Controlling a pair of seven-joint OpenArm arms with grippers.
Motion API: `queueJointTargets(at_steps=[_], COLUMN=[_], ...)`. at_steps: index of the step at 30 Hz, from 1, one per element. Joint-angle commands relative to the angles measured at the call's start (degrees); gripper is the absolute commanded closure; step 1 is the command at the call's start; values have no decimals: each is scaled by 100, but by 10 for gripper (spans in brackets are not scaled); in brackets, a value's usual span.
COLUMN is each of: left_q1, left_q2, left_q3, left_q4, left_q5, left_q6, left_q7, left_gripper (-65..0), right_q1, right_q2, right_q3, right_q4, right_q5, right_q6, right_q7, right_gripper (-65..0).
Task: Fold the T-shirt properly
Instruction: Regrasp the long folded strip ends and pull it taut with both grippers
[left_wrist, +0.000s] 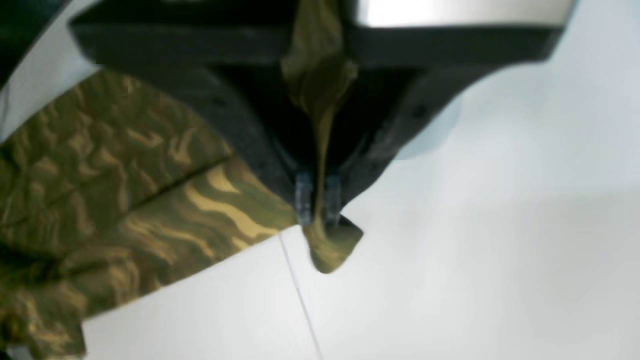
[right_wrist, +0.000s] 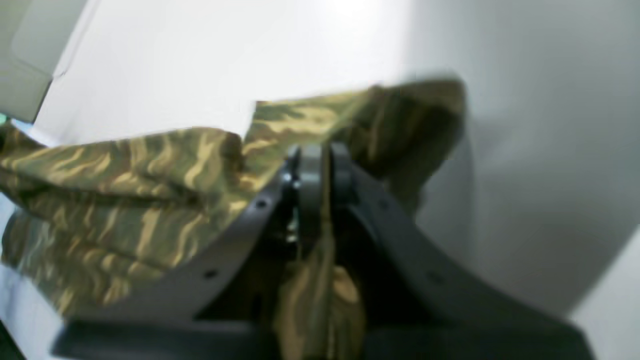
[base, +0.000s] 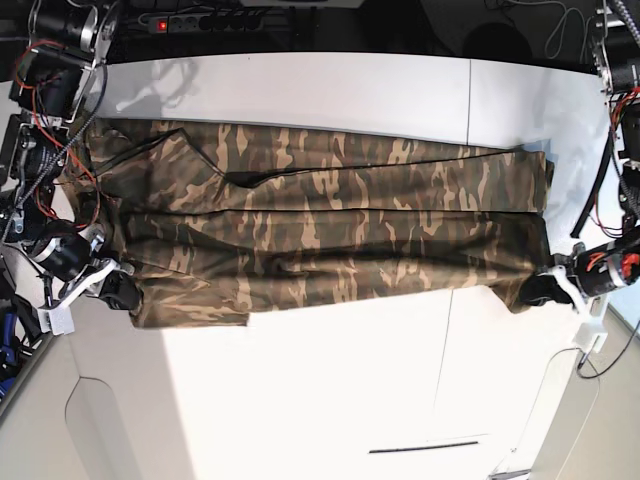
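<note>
Both grippers, left and right, pinch shirt edge — we're probably keeping it taut — for folding.

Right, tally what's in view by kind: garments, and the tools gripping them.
Garments: 1, the camouflage T-shirt
Tools: 2, the left tool and the right tool, each shut on the cloth
Total: 3
</note>
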Motion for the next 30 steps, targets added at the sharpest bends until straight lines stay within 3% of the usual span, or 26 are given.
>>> queueJointTargets(at_steps=[1, 5, 12, 18, 24, 28, 30], left_q1=[57, 745, 1714, 2251, 2441, 2481, 2490], left_q2=[-153, -223, -225, -186, 31, 177, 223], left_q3=[-44, -387, -1410, -1488, -1488, -1495, -1495], left_q4=[350, 1233, 2142, 2302, 2284, 2280, 2280], left_q5=[-98, -92, -94, -61, 168, 166, 168], left_q6=[-52, -52, -52, -52, -15, 24, 26], left_q7=[-15, 26, 153, 155, 149, 149, 107], left_gripper=[0, 0, 0, 0, -232, -300, -306], right_q1=[-66, -708, -1644, -2238, -2833, -3204, -3355], right_q2=[151, 372, 396, 393, 214, -4, -83], right_q3=[26, 138, 634, 726, 726, 726, 726], right_q4=[271, 879, 1858, 2264, 2253, 2251, 2251], right_q5=[179, 507, 765, 820, 872, 857, 857], right_q6=[48, 70, 90, 87, 87, 87, 85], right_q7=[72, 74, 48, -118, -208, -205, -201], right_gripper=[0, 0, 0, 0, 0, 0, -197])
